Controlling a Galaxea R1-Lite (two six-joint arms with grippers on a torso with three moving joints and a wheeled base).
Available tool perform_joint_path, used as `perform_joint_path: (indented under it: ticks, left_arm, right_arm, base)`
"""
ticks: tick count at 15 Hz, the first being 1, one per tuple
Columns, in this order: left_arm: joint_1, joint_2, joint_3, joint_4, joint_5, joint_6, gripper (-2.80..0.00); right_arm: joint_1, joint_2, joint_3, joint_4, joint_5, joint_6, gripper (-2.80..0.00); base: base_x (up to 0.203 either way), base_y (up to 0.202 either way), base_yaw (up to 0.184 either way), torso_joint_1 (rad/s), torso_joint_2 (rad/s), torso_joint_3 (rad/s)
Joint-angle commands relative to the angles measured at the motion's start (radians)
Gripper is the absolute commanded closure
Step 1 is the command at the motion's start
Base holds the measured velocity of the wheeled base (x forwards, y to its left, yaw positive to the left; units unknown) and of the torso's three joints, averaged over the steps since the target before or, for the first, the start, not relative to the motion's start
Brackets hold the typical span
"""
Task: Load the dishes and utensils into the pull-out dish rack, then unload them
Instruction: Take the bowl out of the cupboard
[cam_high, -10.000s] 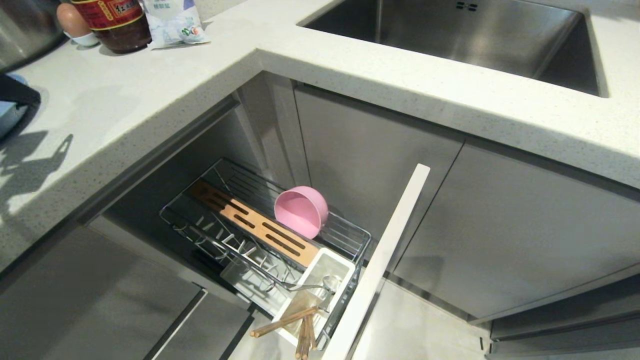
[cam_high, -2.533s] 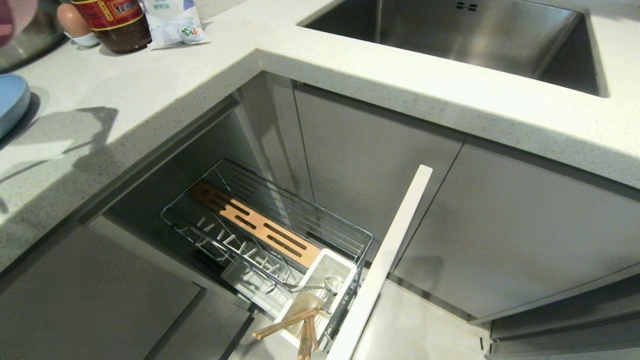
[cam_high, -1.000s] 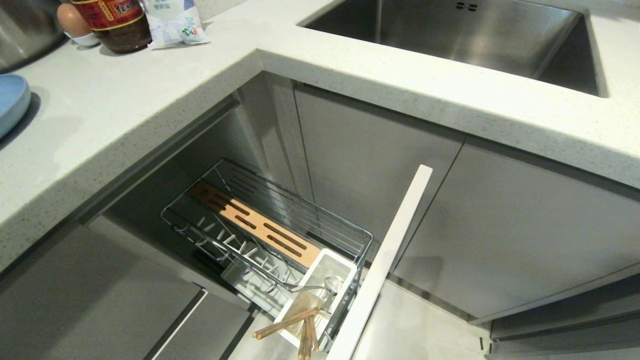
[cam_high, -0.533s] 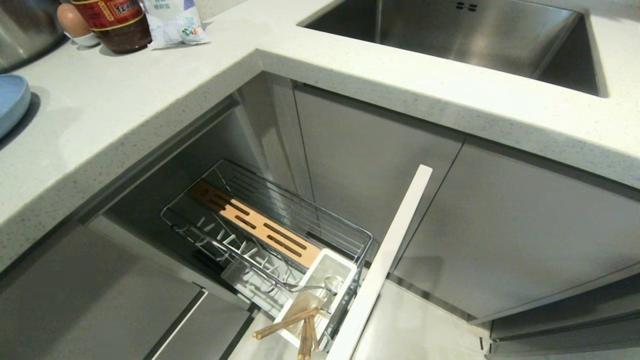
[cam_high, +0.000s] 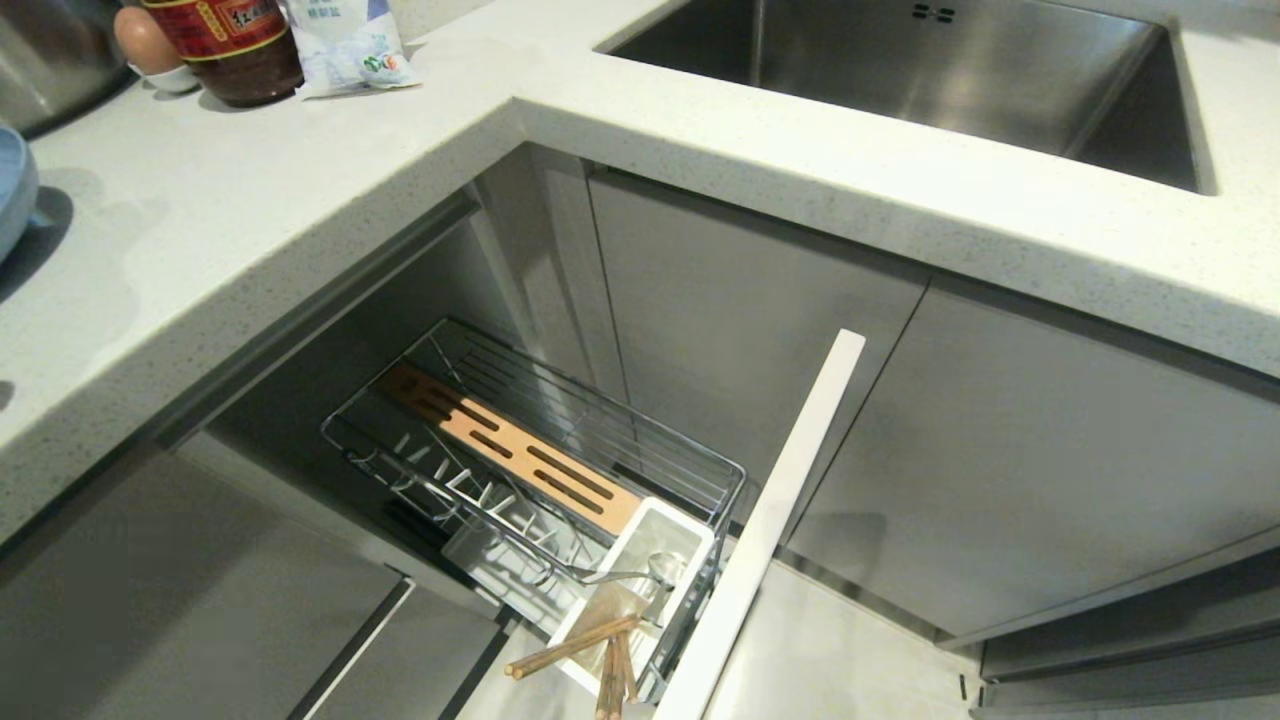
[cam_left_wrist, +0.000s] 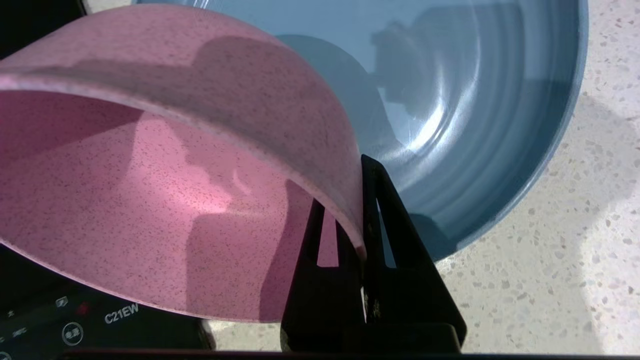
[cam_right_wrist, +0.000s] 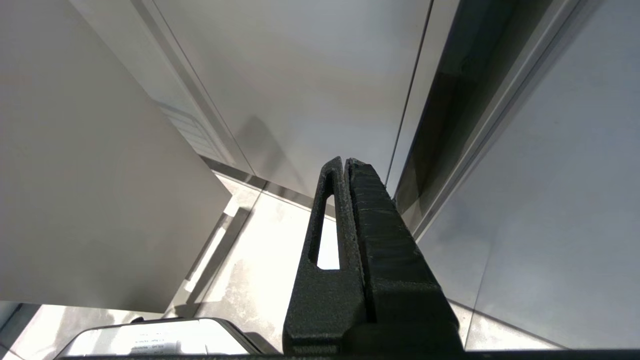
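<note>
On the far left of the pale speckled counter (cam_high: 300, 170) sits one light-blue plate (cam_high: 12, 190), only its edge showing from the head. Over it, seen from the wrist, the left gripper (cam_left_wrist: 361, 210) is clamped on the rim of one pink bowl (cam_left_wrist: 165, 200), which hangs tilted above the plate with one finger inside and one outside. Behind, at the counter's back, stand one egg (cam_high: 140, 40) in a small white cup, one dark jar (cam_high: 235, 45) with a red label, and one white packet (cam_high: 345, 45).

Below the counter, grey cupboard fronts run along a corner. One pull-out dish rack (cam_high: 520, 440) stands open, with no dishes in it. Its white caddy (cam_high: 640, 590) holds several chopsticks (cam_high: 575, 650) leaning out, plus one spoon (cam_high: 660, 570); the fork cannot be picked out. The rack's white front panel (cam_high: 770, 520) stands beside the caddy.

Farther right, one steel sink (cam_high: 900, 70) is set into the counter.

Down by the grey floor and cupboard doors, the right gripper (cam_right_wrist: 345, 165) has its fingers pressed together, holding nothing.
</note>
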Motion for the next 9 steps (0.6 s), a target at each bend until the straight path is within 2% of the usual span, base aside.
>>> perform_joint_path:
  ticks: [1, 4, 5, 9]
  left_arm:
    - [0.003, 0.017, -0.004, 0.005, 0.006, -0.001, 0.0]
    - [0.006, 0.021, -0.006, 0.005, 0.011, -0.002, 0.0]
    - [0.007, 0.021, -0.008, 0.004, 0.01, -0.001, -2.8]
    - [0.013, 0.021, -0.006, 0.001, 0.012, -0.003, -2.8]
  right_arm:
    - [0.0, -0.004, 0.0, -0.001, 0.0, 0.0, 0.0]
    - [0.0, -0.003, 0.0, -0.001, 0.0, 0.0, 0.0]
    - [-0.001, -0.003, 0.0, -0.001, 0.0, 0.0, 0.0]
    - [0.0, -0.003, 0.0, -0.001, 0.0, 0.0, 0.0]
  base:
    - [0.0, 0.0, 0.0, 0.0, 0.0, 0.0]
    - [0.0, 0.0, 0.0, 0.0, 0.0, 0.0]
    - [0.0, 0.0, 0.0, 0.0, 0.0, 0.0]
    - [0.0, 0.0, 0.0, 0.0, 0.0, 0.0]
